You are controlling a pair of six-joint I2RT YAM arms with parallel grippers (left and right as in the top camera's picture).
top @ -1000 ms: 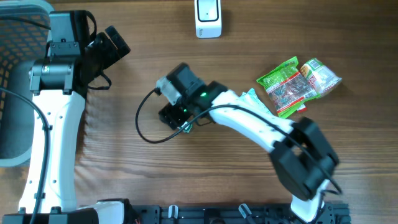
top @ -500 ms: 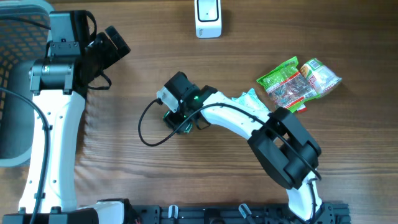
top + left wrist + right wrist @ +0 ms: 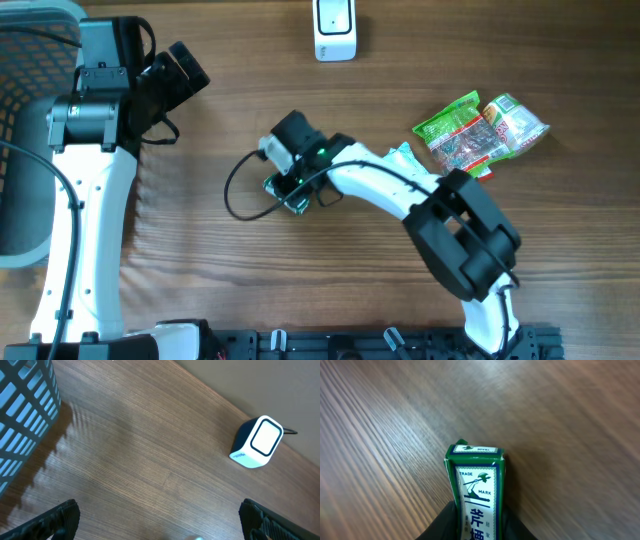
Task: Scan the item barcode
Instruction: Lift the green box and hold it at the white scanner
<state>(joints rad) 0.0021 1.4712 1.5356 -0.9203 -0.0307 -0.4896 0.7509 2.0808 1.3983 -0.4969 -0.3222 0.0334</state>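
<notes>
Right gripper (image 3: 288, 189) has closed around green box (image 3: 476, 487); left gripper (image 3: 162, 520) gapes.

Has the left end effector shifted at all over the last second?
No. In the overhead view the left end effector stays open at the same spot, left of the white scanner and beside the basket.

The green box (image 3: 476, 485) reads "TRADE MARK" — Chinese characters beneath it.
</notes>
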